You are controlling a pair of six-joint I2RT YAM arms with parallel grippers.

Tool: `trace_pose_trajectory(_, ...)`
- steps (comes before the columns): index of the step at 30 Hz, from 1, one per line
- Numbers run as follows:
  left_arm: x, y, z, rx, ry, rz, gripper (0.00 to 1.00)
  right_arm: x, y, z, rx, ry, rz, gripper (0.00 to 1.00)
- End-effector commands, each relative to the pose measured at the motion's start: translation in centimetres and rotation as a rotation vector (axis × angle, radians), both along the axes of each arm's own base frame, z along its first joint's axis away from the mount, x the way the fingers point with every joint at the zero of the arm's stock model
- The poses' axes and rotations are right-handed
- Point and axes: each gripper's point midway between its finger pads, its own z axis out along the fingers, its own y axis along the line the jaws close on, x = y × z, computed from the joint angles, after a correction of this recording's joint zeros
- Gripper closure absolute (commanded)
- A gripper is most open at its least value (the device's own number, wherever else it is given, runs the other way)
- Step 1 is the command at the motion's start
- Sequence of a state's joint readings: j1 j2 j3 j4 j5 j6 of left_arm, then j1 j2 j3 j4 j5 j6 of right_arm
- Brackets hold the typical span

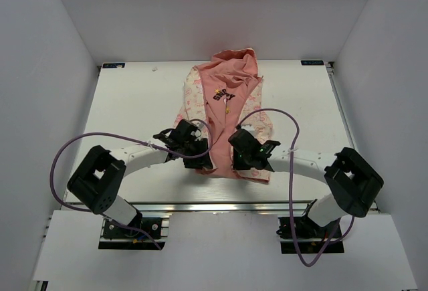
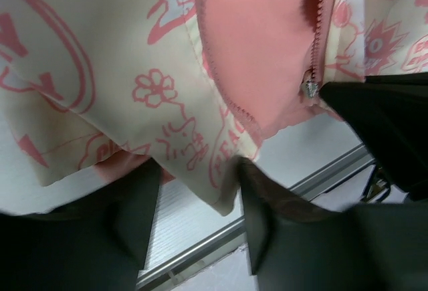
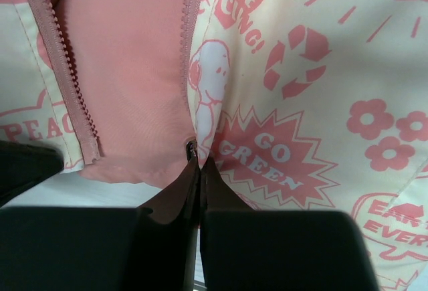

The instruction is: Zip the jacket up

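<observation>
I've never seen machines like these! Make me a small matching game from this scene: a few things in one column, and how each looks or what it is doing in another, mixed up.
Column one:
1. left hand
2. right hand
3. zipper
4. table

Column two:
A. white
B. undone, its two sides apart
C. open, at the bottom edge of the jacket
D. pinched shut on the jacket's bottom edge, right by the zipper

Pairs: 1-C, 2-D, 3-B, 4-A
</observation>
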State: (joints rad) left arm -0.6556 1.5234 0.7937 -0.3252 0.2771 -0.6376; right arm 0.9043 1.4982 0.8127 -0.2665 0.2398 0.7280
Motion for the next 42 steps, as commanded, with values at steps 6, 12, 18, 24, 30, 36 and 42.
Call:
trace_pose_trajectory(6,1.0,-1.8,0.8,-0.067,-0.025,-0.017,0.71,0.5,0.9,1.8,0.086,-0.051,0.043,1.00)
trace_pose_trajectory(12,1.6,-1.8,1.6,-0.059,-0.056,-0.021,0.85,0.6,0.8,2.8,0.130,-0.083,0.071,1.00)
trace_pose_trajectory(18,1.5,-1.9,4.4,-0.115,-0.138,-0.052,1.00,0.8,1.8,5.1,0.277,-0.143,0.142,1.00)
trace_pose_trajectory(24,0.7,-3.0,8.5,-0.272,-0.292,-0.163,1.00,-0.5,3.2,8.6,0.553,-0.225,0.301,1.00)
trace_pose_trajectory(30,0.3,-3.7,12.6,-0.406,-0.428,-0.206,1.00,-0.9,3.1,12.8,0.766,-0.380,0.403,1.00)
trace_pose_trajectory(36,0.5,-3.4,15.3,-0.447,-0.548,-0.210,1.00,-1.3,2.2,15.9,0.906,-0.498,0.414,1.00)
trace_pose_trajectory(42,0.9,-2.9,17.4,-0.465,-0.624,-0.171,1.00,-1.6,1.1,17.9,0.980,-0.589,0.389,1.00)
